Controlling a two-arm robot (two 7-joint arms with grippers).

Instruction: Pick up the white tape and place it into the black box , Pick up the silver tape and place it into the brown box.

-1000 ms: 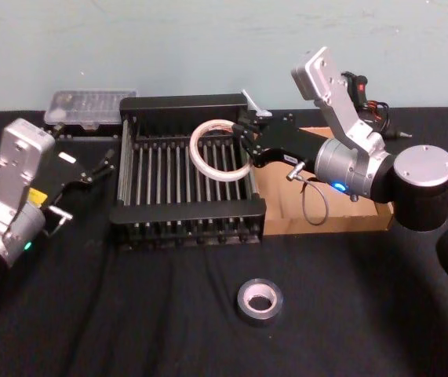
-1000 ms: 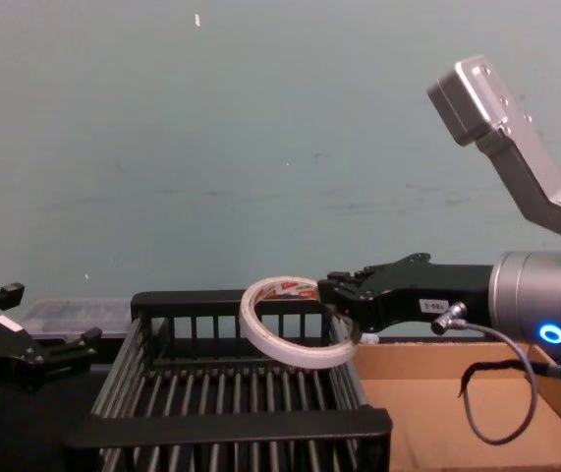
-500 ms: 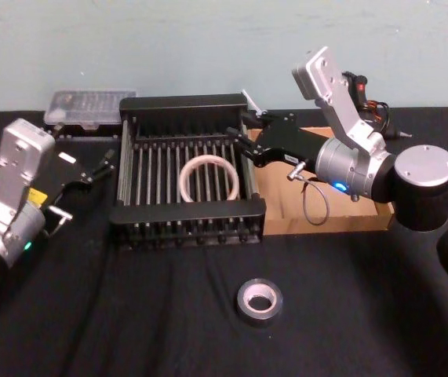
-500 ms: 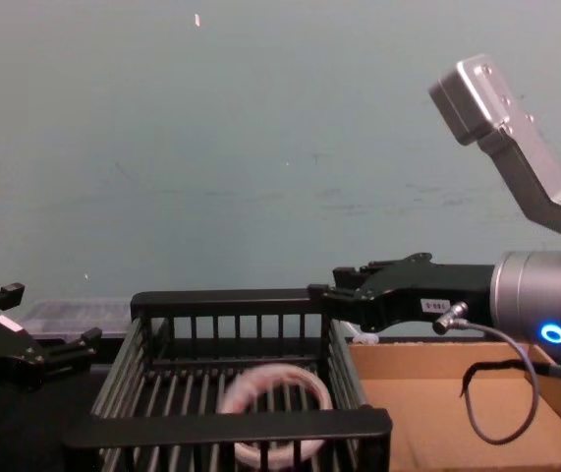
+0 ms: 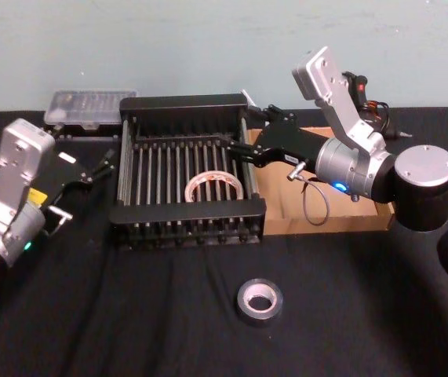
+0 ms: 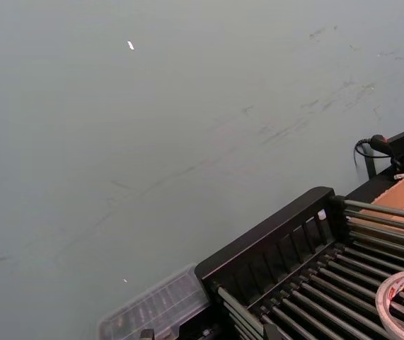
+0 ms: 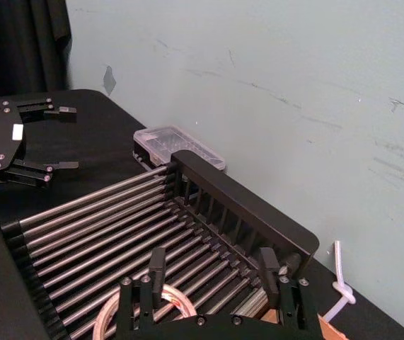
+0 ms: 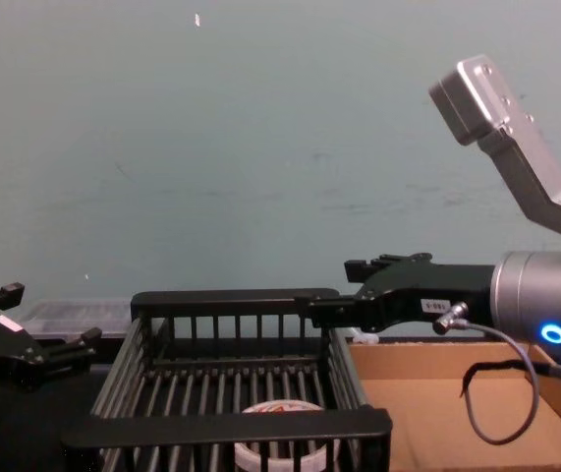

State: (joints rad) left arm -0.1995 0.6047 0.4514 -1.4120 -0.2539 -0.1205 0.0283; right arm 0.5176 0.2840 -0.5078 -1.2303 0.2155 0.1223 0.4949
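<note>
The jaws of the right gripper (image 5: 243,130) stand apart with nothing between them, held above the right-hand rim of the black box (image 5: 186,212), level with its back half. The white tape (image 5: 215,187) lies flat on the bars inside that box, toward the front and slightly right of centre; from the chest its reddish marks show just above the front rim (image 8: 278,409). That half of the job looks finished.

The silver tape (image 5: 259,299) rests flat on the black counter (image 5: 129,314), in front of the black box and well apart from it. The brown box (image 5: 341,212) sits just beside the black box on the right, partly under the right arm.

The step in hand, as I judge it, is to bring the right gripper clear of the box and over to the silver tape. To do it well, lift first so the fingers (image 7: 158,268) pass above the rim instead of dragging across it, then swing forward and down. The roll lies flat, so a straight-down approach with one finger in the hole and one outside the ring should hold best. Keep the jaws wide until the tips reach counter level, or the roll may skid on the cloth.

The left gripper (image 5: 90,169) is parked at the left of the black box, its jaws apart and empty.
</note>
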